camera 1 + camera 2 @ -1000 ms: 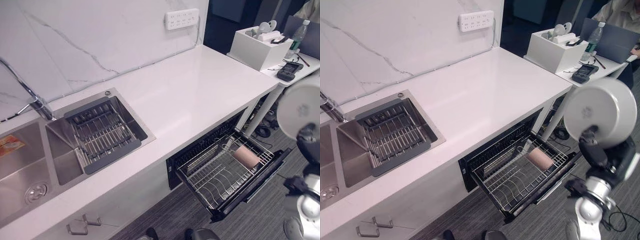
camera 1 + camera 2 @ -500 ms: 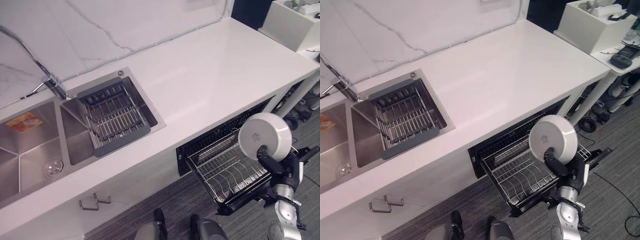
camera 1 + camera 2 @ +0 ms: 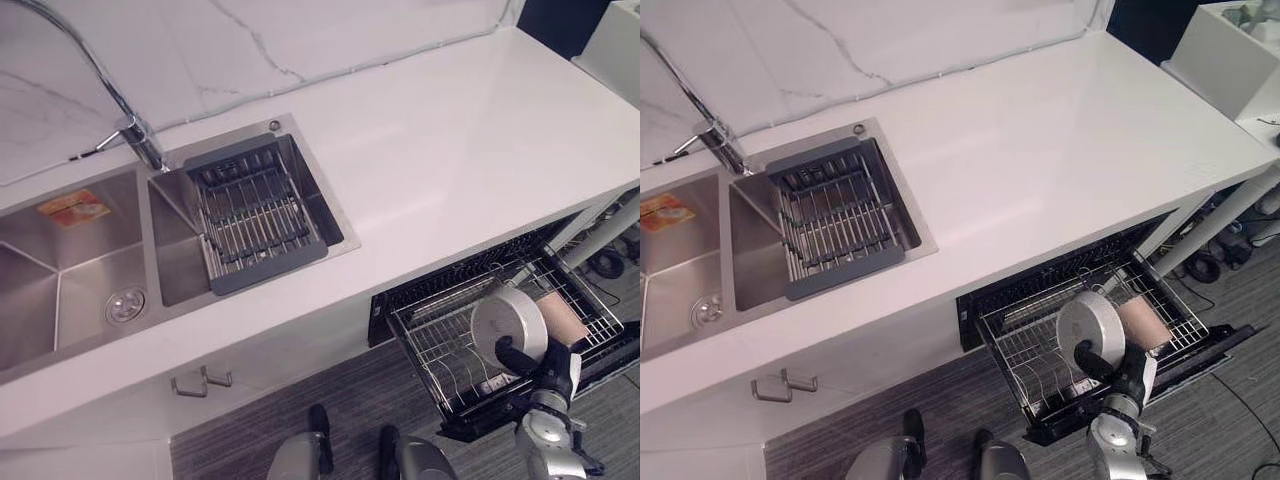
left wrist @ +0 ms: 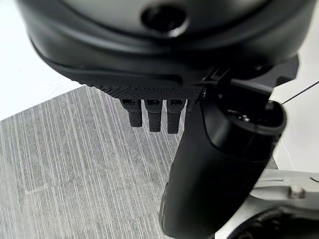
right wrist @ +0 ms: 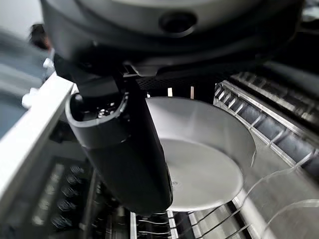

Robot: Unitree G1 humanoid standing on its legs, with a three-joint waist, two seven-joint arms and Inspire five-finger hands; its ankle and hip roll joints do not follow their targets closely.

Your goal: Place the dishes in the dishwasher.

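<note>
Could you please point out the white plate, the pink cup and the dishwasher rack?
white plate [image 3: 508, 325], left eye view, its underside
pink cup [image 3: 562, 317], left eye view, its side
dishwasher rack [image 3: 1025, 355], right eye view, bare wires

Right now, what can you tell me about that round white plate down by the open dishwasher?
The plate is round and white, with a smooth glossy face that looks like ceramic. It stands nearly on edge over the pulled-out wire rack of the dishwasher, its face turned towards the counter. The robot's right hand pinches its lower rim, thumb across the face. A pinkish-brown cup lies on its side in the rack just behind it. Whether the plate already rests on the rack's prongs cannot be told.
</note>
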